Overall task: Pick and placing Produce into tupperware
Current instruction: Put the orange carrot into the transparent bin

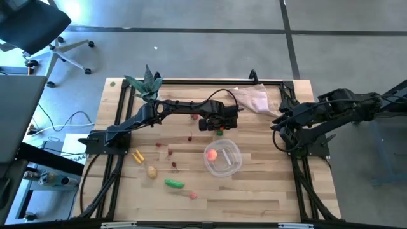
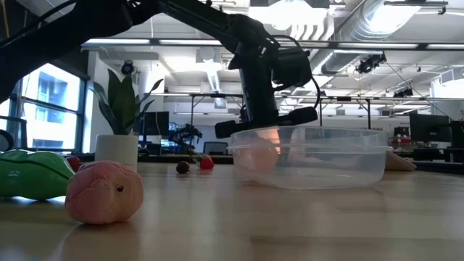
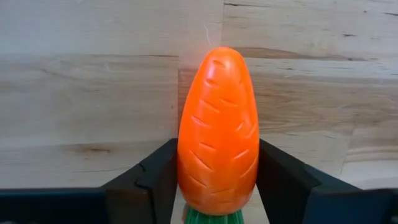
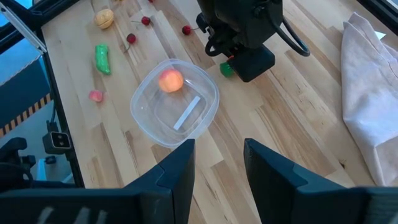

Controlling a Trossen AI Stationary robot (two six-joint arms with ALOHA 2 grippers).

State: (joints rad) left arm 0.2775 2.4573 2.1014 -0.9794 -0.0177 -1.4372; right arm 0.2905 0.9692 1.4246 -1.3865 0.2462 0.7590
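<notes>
Left gripper (image 3: 217,186) fingers (image 3: 155,180) clasp the carrot (image 3: 217,130).

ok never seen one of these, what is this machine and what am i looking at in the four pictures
Two dark robot arms work at a wooden table. One picture looks straight down, one looks level across the tabletop, and two come from cameras on the arms' wrists. The left hand reaches to mid-table beside the clear tub, its fingers on either side of an orange carrot. The right hand waits open at the table's edge. A pink-red piece lies in the tub. Outside it lie a green pod, a beige potato, a yellow piece, a cloth and a potted plant.
</notes>
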